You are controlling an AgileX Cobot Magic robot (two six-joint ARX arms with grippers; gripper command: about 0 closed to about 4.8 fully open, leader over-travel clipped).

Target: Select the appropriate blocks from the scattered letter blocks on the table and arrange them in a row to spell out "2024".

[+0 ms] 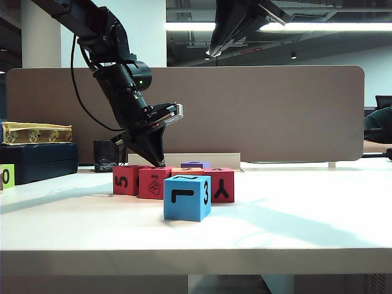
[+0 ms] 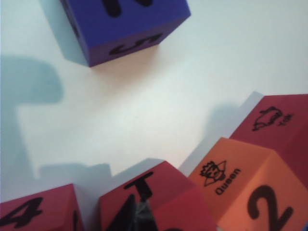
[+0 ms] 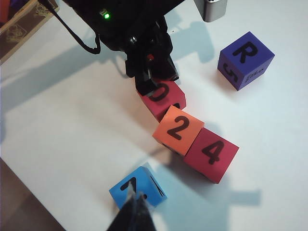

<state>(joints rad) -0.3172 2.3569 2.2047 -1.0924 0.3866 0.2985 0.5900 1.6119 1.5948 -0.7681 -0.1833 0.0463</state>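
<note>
Blocks in a row on the table (image 1: 318, 208): left jaws (image 1: 160, 163), pressed together, touch the red 0 block (image 3: 162, 100); beyond sit orange 2 (image 3: 176, 130) and red 4 (image 3: 211, 154). Right jaws (image 3: 139, 199), pressed together, hover over the blue block (image 3: 137, 187).

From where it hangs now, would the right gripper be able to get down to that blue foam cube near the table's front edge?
Probably yes. The right gripper, shut, hangs right above the blue foam cube, which stands apart in front of the row of blocks with nothing over it. The left gripper is busy farther back at the red cubes.
</note>
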